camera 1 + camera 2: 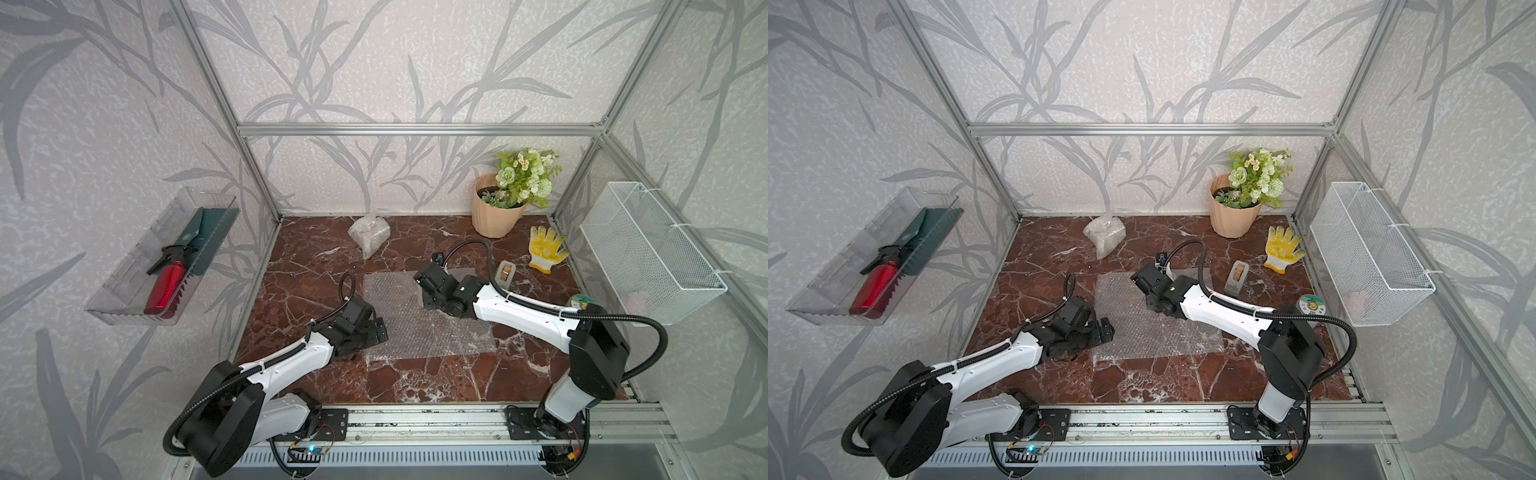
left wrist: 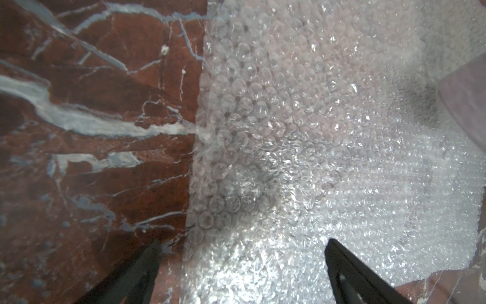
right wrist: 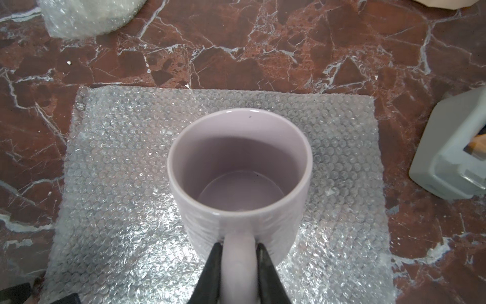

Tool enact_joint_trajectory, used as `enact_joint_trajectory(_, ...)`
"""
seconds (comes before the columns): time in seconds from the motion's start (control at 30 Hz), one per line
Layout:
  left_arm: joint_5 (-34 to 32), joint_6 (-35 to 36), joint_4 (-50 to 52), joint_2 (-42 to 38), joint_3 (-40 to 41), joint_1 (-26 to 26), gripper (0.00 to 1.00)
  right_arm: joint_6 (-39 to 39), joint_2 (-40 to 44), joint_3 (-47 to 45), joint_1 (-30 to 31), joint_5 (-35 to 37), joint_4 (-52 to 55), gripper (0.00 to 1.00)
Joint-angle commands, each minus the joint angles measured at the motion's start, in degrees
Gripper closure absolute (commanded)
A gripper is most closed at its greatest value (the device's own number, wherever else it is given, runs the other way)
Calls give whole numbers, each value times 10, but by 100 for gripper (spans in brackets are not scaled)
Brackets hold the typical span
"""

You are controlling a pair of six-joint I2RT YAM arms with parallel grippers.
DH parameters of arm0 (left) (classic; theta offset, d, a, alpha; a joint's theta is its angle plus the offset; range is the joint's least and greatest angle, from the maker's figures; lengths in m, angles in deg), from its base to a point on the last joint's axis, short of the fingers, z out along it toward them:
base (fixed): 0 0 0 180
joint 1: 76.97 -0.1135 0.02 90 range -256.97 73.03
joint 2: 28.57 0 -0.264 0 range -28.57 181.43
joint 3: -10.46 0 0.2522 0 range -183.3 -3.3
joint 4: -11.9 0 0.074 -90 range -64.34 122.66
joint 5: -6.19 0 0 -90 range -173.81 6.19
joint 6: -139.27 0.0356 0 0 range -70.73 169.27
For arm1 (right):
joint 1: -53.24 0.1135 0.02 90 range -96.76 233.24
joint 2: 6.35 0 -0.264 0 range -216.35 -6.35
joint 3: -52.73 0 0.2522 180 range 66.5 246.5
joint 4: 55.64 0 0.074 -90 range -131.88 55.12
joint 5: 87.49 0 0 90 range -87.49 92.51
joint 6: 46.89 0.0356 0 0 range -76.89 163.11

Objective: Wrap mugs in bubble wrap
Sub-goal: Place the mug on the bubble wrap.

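The right gripper (image 3: 238, 248) has its two black fingers (image 3: 215, 254) pressed against either side of the handle of the pale lilac mug (image 3: 239, 158), pinching it between them. The mug stands upright just ahead of the fingertips with its open mouth facing up and its inside bare. Whether its base touches the sheet below cannot be told. Under and around the mug, spreading out past the fingers on every side, lies a flat sheet of bubble wrap (image 3: 118, 158) on the red marbled table (image 3: 263, 52). Beyond the sheet's far edge from these fingers sits a bubble-wrap bundle (image 3: 86, 15), whose contents cannot be made out. Off the sheet, on the robot's right of the fingers, stands a grey tape dispenser (image 3: 452, 158). The left gripper (image 2: 243, 244) has its fingers (image 2: 339, 263) spread wide with nothing between them. One tip is over bare table and the other over the sheet, so the sheet's edge runs between them. Ahead of these fingers the bubble wrap (image 2: 315, 118) stretches away to a blurred lilac shape at the frame's edge. In both top views the left gripper (image 1: 380, 330) sits at the sheet's left edge. Farther out from the right fingers are a yellow glove (image 1: 544, 249), a peach flowerpot (image 1: 496, 218) and a white wire basket (image 1: 652, 253).
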Motion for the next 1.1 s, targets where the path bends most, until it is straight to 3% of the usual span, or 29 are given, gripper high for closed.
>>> enact_joint_trajectory(0.0, 1, 2, 13, -8, 5, 1, 1, 30, 1, 7, 17, 40, -44, 100)
enact_joint_trajectory(0.53, -8, -22, 20, -32, 22, 1, 1, 80, -13, -29, 61, 34, -43, 99)
enact_joint_trajectory(0.73, -32, -49, 51, -54, 24, 1, 1, 114, -12, -75, 75, -13, -54, 72)
enact_joint_trajectory(0.93, -38, -79, 75, -50, 10, 1, 1, 112, 3, -78, 92, -38, -60, 58)
enact_joint_trajectory(1.07, -43, -76, 79, -63, 2, 1, 1, 78, 60, -77, 91, -19, -58, 46)
